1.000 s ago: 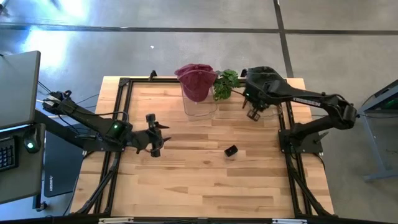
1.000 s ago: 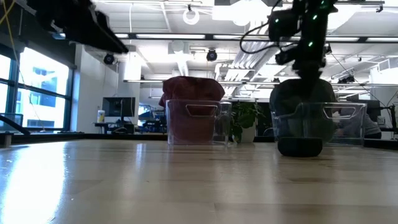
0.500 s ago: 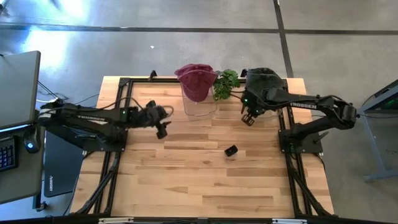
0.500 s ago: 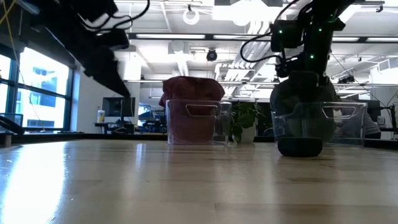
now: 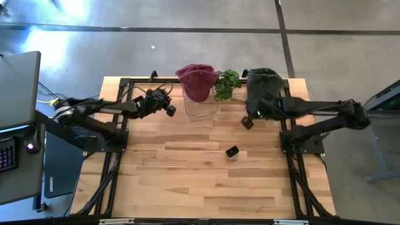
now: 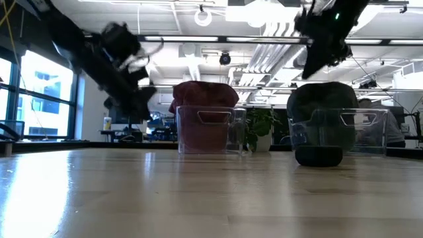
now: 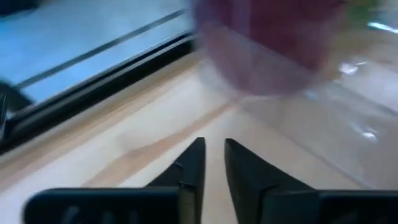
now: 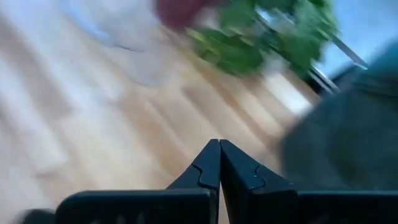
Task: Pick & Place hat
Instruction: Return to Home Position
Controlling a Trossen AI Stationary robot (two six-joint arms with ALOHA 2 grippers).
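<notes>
Now gripping nothing: left jaws a sliver apart beside left bin (image 5: 201,109), right jaws pressed tight near right bin (image 6: 370,135), empty prob. for homing. Counting 2 bins: 1 red cap (image 5: 197,80) heaped in left, 1 black cap mound (image 5: 262,82) in right, no. unclear; 1 small black item (image 5: 232,151) loose on table (image 5: 187,181).

On the desk (image 5: 187,181) we count one green plant (image 5: 226,84), two clear bins flanking it, left bin (image 6: 198,135) and right bin (image 6: 370,132), one red cap (image 5: 197,80), one black cap heap (image 5: 264,84), and one small black object (image 5: 232,151) before the plant.
</notes>
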